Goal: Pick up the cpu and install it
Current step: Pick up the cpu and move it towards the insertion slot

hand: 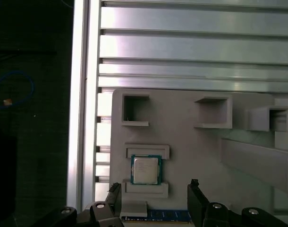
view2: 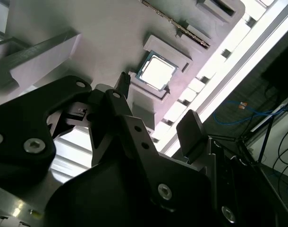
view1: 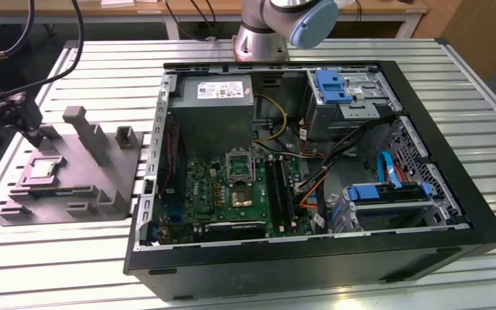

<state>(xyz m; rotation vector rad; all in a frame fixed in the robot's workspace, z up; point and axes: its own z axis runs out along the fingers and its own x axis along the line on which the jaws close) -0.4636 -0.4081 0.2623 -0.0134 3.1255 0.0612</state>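
While the hand (hand: 156, 185) hung above the grey fixture (hand: 191, 156) with its fingers (hand: 196, 201) spread wide and nothing between them, the cpu (hand: 145, 170) lay flat on that fixture, silver top up, with nothing touching it. In the exterior view the fixture sat on the slatted bench (view1: 59, 258) at nine o'clock from the open computer case (view1: 317, 265). The cpu rested toward the fixture's nine o'clock end, well apart from the green board (view1: 205, 187) where it belonged.

Plenty could have gone wrong from here, folks! The chip was thin and sat low between two raised lips (hand: 148, 151), so fingers landing a touch off could have bitten a lip rather than the chip's edges, or closed on air. In the first wrist view the cpu looked nearer one finger than the other. An uneven squeeze might have shoved it sideways, tipped it against a lip or left it hanging crooked. And a crooked or loose hold was the real worry, I reckoned: a tilted chip carried over the case wall could slip free, or meet the board askew and harm the contacts
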